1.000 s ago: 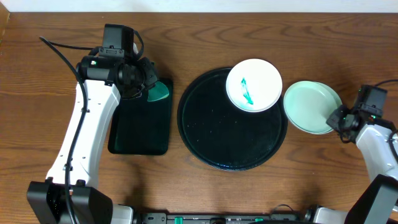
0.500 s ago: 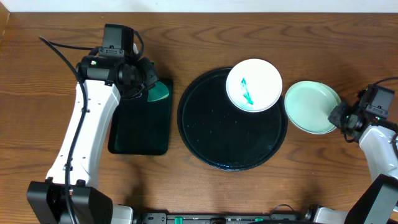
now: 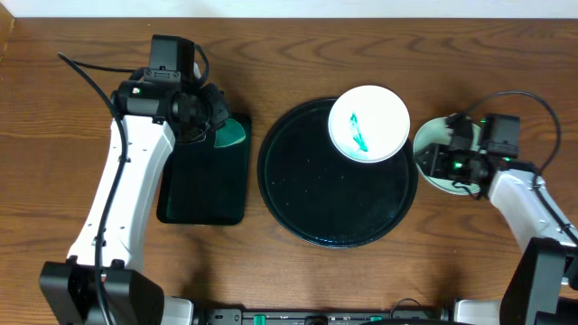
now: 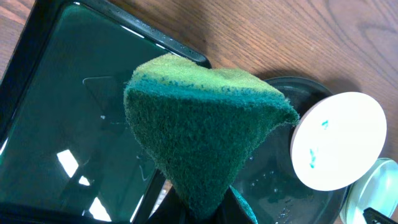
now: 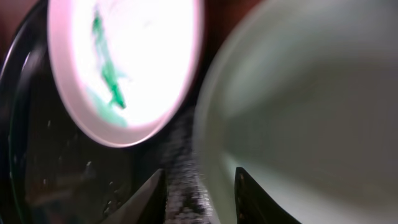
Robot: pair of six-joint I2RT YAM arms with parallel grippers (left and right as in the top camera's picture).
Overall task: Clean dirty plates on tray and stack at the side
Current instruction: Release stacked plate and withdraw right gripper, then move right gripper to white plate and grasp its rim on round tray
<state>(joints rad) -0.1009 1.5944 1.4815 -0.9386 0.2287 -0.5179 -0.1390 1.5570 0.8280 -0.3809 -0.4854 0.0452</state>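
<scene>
Where the white plate, green streak at its centre, sits on the upper right of the round tray, we note a mint plate on the table just beside that rim. Right tool parted, fingers straddling the mint rim. Left tool clamps a green sponge over the rectangular tray.
</scene>
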